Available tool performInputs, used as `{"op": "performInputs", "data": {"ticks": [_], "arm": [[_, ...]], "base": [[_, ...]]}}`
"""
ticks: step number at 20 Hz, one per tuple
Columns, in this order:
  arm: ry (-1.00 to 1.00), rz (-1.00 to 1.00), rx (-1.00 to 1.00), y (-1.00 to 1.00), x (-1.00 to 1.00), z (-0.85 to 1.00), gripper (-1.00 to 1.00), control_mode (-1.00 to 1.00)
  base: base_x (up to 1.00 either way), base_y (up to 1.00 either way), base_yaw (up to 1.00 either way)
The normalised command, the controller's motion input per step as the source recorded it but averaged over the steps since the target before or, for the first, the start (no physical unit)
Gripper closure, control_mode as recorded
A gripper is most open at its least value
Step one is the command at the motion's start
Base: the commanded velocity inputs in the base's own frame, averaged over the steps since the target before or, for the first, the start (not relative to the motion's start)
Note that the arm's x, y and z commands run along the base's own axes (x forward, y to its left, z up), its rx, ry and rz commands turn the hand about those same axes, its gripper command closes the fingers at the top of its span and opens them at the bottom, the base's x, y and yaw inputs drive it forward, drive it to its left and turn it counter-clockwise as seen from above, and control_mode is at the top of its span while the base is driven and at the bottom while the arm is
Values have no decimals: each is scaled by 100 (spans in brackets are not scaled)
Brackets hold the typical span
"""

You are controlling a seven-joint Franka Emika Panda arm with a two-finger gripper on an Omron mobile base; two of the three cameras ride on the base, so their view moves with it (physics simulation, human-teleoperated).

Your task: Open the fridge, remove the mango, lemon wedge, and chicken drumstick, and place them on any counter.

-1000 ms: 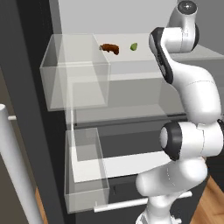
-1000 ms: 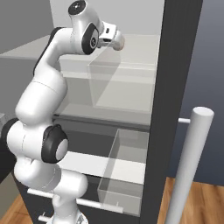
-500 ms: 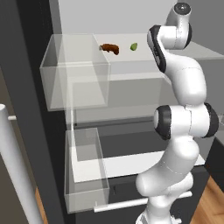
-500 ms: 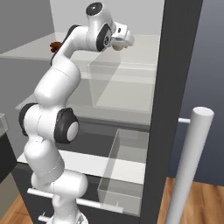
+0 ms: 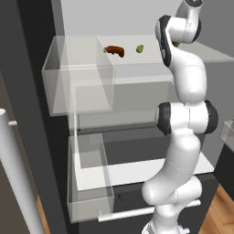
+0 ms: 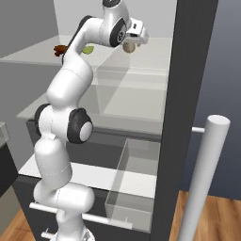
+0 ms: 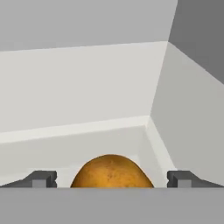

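The fridge [image 6: 187, 94] stands open, its white upper shelf [image 5: 137, 68] bare in front. On that shelf the orange-brown mango [image 7: 111, 173] lies between the wide-apart fingertips of my gripper [image 7: 111, 179], with a gap on each side. The right base view has my open gripper [image 6: 134, 41] reaching over the mango [image 6: 128, 46] at the shelf's right end. Further left on the shelf are the reddish-brown chicken drumstick [image 5: 115, 50] and the small yellow-green lemon wedge [image 5: 140, 48]. The counter is out of view.
Clear door bins [image 5: 80, 89] hang on the open left door, with another bin [image 6: 136, 181] low on the right. Long silver bar handles [image 6: 202, 179] stand close to both cameras. A drawer handle [image 5: 146, 210] runs along the bottom, beside my arm's base.
My arm has stretched upward and deeper into the fridge, carrying the hand to the right along the upper shelf until it is over the mango. The jaws stayed open.
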Motion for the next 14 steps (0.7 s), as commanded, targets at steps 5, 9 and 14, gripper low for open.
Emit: {"op": "performInputs", "data": {"ticks": [5,9,14], "arm": [[10,3,0,-1,-26,-72,-100,-100],[0,0,1,4,-1,-84,-100,-100],[0,0,2,8,3,-76,100,-100]], "base": [[0,0,0],[0,0,0],[0,0,0]]}}
